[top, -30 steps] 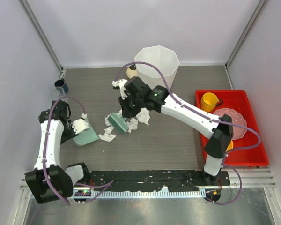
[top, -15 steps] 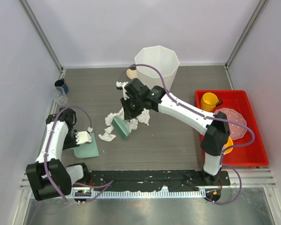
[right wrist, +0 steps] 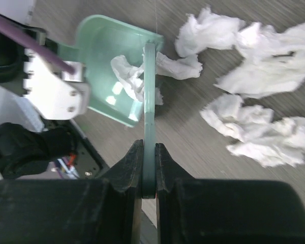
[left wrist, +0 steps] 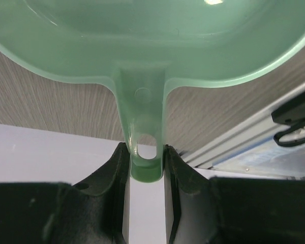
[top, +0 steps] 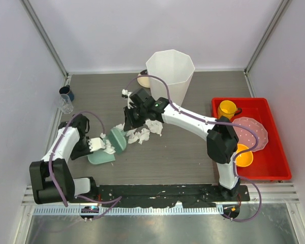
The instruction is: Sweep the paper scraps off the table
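Our left end effector (left wrist: 146, 152) pinches the green dustpan (left wrist: 142, 30) by its handle, mouth toward the paper scraps (right wrist: 264, 76) on the table (top: 193, 152), so our right end effector (right wrist: 148, 152), clamped on the green sweeper (right wrist: 149, 91), can push them in.

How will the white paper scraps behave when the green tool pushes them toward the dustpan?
The paper scraps look thin and crumpled, so they are probably very light and soft, and should slide easily on the smooth table. Their loose folds may catch together and move as clumps. One piece lying in the dustpan suggests they stay put, not roll.
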Motion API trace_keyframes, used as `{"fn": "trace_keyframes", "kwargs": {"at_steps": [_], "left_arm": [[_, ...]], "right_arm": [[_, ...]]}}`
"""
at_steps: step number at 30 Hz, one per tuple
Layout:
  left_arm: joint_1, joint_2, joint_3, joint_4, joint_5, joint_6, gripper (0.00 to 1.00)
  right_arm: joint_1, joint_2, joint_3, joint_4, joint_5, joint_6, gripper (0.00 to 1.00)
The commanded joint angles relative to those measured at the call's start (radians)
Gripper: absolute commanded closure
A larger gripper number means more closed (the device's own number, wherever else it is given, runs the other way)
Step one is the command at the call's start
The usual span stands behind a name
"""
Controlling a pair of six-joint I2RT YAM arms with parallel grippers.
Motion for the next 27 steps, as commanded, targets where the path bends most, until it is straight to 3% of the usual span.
{"fn": "trace_keyframes", "kwargs": {"at_steps": [1, 6, 13, 20, 24, 27], "left_arm": [[-0.006, 0.037, 0.005, 0.096, 0.075, -0.068, 1.00], [-0.006, 0.041, 0.000, 0.172, 0.223, -0.092, 1.00], [0.038, 0.039, -0.021, 0.246, 0.364, -0.147, 1.00], [0.057, 0.033, -0.035, 0.233, 0.307, -0.160, 1.00], [0.063, -0.013, -0.052, 0.228, 0.298, -0.155, 1.00], [0.064, -0.022, -0.060, 0.228, 0.284, -0.158, 1.00]], "right_arm": [[0.005, -0.007, 0.047, 0.190, -0.135, 0.101, 0.99], [0.005, -0.009, 0.112, 0.214, -0.128, 0.100, 0.99], [-0.016, -0.075, 0.168, 0.018, -0.011, -0.026, 0.99], [-0.018, -0.090, 0.348, -0.167, 0.133, -0.144, 0.99], [-0.019, -0.075, 0.356, -0.210, 0.245, -0.181, 0.99], [-0.019, -0.052, 0.328, -0.211, 0.243, -0.187, 0.99]]}}
